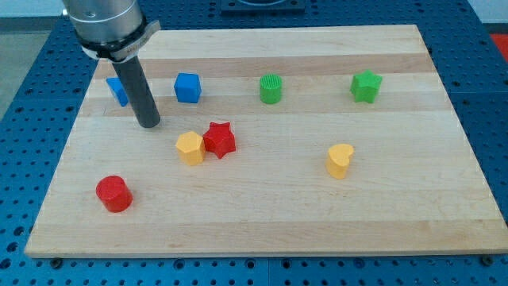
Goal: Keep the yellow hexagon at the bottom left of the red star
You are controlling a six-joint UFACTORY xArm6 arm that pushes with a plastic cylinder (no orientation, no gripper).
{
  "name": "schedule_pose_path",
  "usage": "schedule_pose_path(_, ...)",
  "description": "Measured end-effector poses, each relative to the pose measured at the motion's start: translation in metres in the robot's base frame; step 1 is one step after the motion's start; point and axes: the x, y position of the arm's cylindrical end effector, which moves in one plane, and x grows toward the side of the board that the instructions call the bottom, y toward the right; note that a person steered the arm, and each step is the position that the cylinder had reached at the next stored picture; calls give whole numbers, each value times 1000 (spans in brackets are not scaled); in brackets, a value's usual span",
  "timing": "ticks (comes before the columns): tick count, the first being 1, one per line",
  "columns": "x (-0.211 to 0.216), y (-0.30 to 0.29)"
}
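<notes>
The yellow hexagon [190, 148] lies on the wooden board, touching the red star [220, 140] on the star's left and slightly lower side. My tip [149, 124] rests on the board up and to the left of the hexagon, a short gap away. The rod rises toward the view's top left and partly hides a blue block [117, 90].
A blue cube [187, 87], a green cylinder [271, 88] and a green star [366, 86] stand in a row near the view's top. A yellow heart-like block [340, 160] lies at the right, and a red cylinder [113, 194] at the bottom left.
</notes>
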Motion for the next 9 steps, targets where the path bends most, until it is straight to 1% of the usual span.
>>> schedule_pose_path(2, 4, 25)
schedule_pose_path(3, 17, 42)
schedule_pose_path(4, 21, 44)
schedule_pose_path(8, 86, 58)
schedule_pose_path(9, 87, 58)
